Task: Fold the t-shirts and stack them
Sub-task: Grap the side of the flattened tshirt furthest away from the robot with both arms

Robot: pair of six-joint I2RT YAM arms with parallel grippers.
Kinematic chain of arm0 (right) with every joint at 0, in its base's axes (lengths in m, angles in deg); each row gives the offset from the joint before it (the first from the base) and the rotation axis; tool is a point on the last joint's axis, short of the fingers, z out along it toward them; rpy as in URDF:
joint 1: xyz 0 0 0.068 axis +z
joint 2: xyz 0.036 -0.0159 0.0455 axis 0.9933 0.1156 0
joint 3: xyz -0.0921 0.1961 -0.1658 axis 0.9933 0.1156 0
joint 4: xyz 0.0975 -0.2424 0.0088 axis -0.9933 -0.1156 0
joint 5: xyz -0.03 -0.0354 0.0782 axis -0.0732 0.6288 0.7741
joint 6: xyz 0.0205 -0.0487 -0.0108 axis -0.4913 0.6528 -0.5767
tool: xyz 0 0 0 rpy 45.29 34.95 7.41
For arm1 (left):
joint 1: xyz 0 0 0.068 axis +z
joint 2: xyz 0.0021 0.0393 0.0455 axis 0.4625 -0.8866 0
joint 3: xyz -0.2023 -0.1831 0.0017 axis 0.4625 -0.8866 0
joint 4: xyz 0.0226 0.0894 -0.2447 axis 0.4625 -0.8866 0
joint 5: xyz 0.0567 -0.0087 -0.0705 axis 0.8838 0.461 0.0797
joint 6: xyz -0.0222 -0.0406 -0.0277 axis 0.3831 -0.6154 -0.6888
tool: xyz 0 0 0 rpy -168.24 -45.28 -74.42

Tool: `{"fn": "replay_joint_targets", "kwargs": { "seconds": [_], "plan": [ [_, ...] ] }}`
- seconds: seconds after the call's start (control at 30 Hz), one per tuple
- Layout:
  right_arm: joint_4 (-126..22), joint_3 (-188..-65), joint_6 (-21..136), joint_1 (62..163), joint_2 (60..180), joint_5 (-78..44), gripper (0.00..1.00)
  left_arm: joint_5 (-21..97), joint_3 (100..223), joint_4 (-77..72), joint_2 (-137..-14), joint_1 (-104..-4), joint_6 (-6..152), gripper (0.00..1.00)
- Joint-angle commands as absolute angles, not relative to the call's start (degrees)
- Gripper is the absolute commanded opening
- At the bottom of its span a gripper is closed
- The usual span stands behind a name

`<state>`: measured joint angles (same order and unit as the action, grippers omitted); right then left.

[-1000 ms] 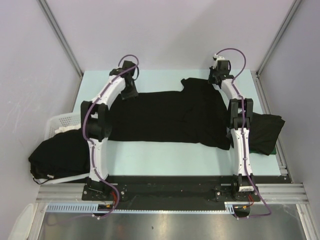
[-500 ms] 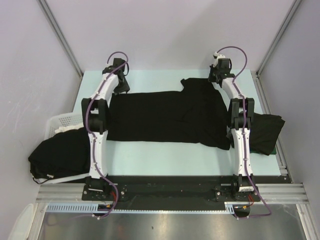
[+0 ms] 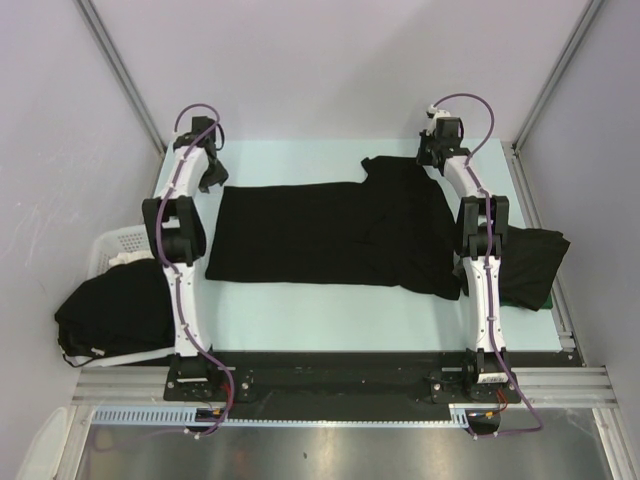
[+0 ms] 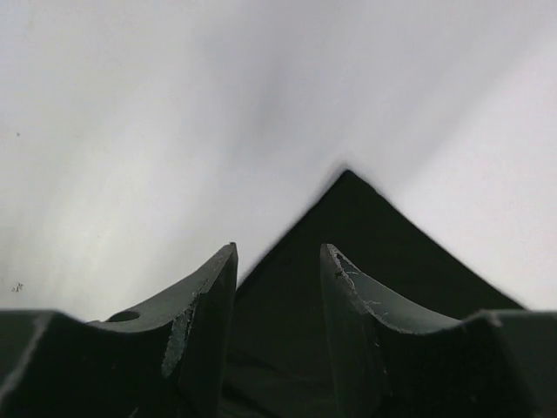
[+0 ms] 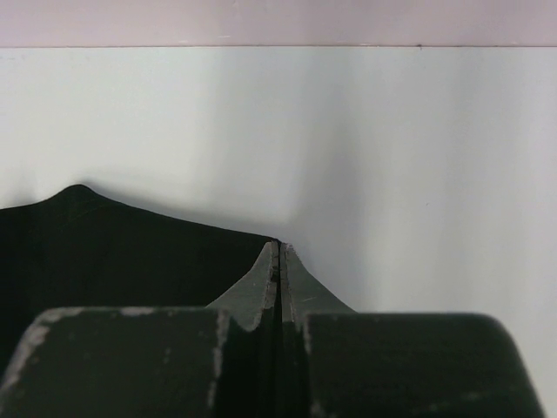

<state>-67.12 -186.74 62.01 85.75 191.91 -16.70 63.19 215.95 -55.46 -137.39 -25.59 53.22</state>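
Observation:
A black t-shirt (image 3: 330,235) lies spread flat across the middle of the pale table (image 3: 300,305). My left gripper (image 3: 210,170) is open at the far left, just off the shirt's far-left corner. In the left wrist view (image 4: 278,252) the jaws stand apart and the cloth corner (image 4: 348,226) lies on the table beyond them. My right gripper (image 3: 432,158) is at the shirt's far-right corner. In the right wrist view (image 5: 278,246) the jaws are shut, with the black cloth edge (image 5: 130,252) running up to the tips.
A white slotted basket (image 3: 122,243) hangs off the table's left edge, with a heap of black shirts (image 3: 105,310) spilling out of it. More black cloth (image 3: 535,262) lies at the right edge beside the right arm. Grey walls close in on three sides.
My left arm has swung left from over the shirt's far-left part to the table's far-left corner. The shirt's left edge now lies uncovered and straight. The right arm has not moved.

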Motion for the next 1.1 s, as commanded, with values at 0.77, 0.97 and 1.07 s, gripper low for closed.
{"fn": "replay_joint_targets", "kwargs": {
  "seconds": [0.77, 0.97, 1.07],
  "plan": [
    [-67.2, -186.4, 63.8, 86.0, 185.9, -16.2, 0.00, 54.6, 219.7, -48.3, -143.3, -25.3, 50.4, 0.46],
    [-67.3, -185.6, 64.0, 86.1, 185.6, -16.2, 0.00, 54.7, 220.5, -47.7, -144.5, -25.2, 49.4, 0.47],
    [-67.3, -185.5, 63.9, 86.1, 185.4, -16.3, 0.00, 54.7, 220.9, -47.7, -145.3, -25.3, 48.6, 0.46]
  ]
}}
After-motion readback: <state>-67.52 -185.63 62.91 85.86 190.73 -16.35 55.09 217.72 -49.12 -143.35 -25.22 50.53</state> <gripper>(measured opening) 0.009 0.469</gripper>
